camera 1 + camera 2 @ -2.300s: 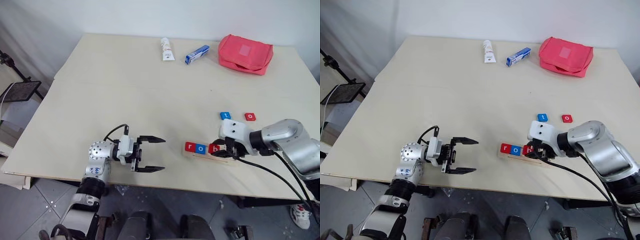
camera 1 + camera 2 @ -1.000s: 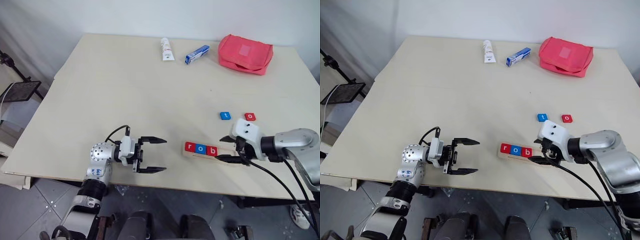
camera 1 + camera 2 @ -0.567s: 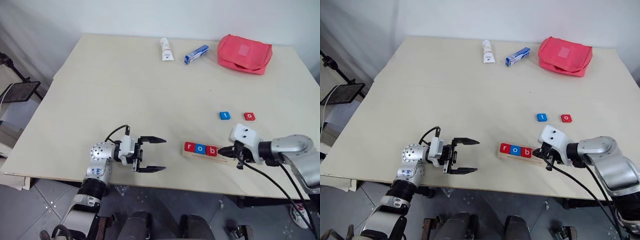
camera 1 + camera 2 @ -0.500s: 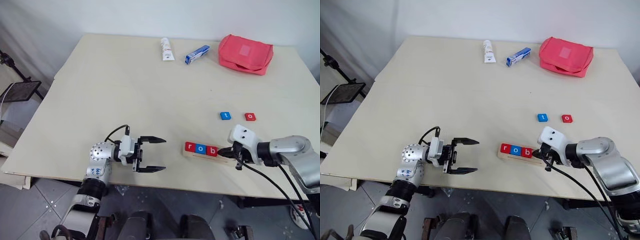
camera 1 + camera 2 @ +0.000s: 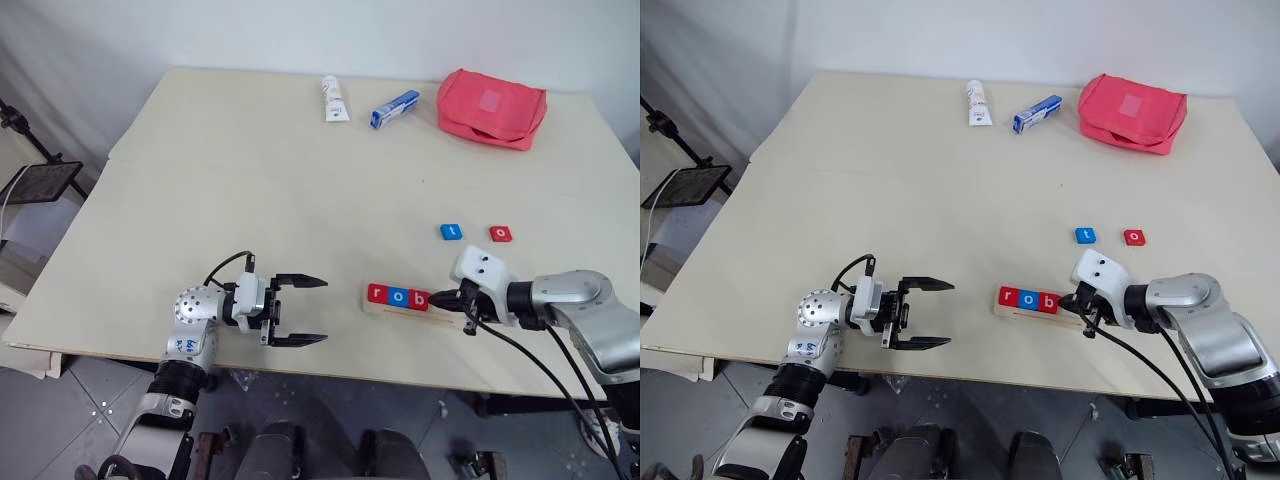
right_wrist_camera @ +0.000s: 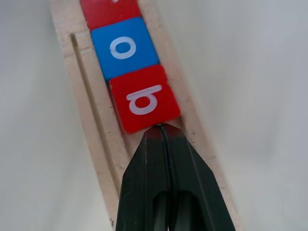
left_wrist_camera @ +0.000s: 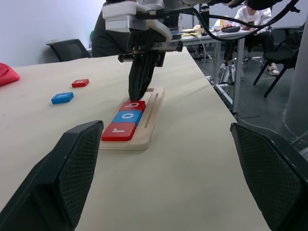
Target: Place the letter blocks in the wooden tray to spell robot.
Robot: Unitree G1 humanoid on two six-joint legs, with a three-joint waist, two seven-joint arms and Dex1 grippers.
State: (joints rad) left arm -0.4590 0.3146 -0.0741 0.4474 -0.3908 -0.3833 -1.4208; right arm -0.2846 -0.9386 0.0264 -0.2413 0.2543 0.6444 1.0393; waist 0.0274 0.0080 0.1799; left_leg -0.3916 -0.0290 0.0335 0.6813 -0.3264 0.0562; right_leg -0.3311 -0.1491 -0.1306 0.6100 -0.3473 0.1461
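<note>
The wooden tray (image 5: 444, 315) lies near the table's front edge. Three letter blocks sit in a row at its left end: red r (image 5: 377, 293), blue o (image 5: 399, 296) and red b (image 5: 421, 299). My right gripper (image 5: 438, 298) is shut and empty. Its fingertips (image 6: 161, 128) touch the right edge of the red b (image 6: 144, 98), over the tray's bare part. A blue t (image 5: 451, 232) and a red o (image 5: 501, 234) lie loose on the table behind the tray. My left gripper (image 5: 312, 312) stands open and empty, well to the left of the tray.
A white tube (image 5: 333, 98), a blue-and-white box (image 5: 394, 108) and a red pouch (image 5: 490, 106) lie along the table's far edge. The tray sits close to the front edge of the table (image 5: 250, 200).
My right gripper has shut and its tip has slid left along the tray up to the red b. The left gripper has stayed open in place.
</note>
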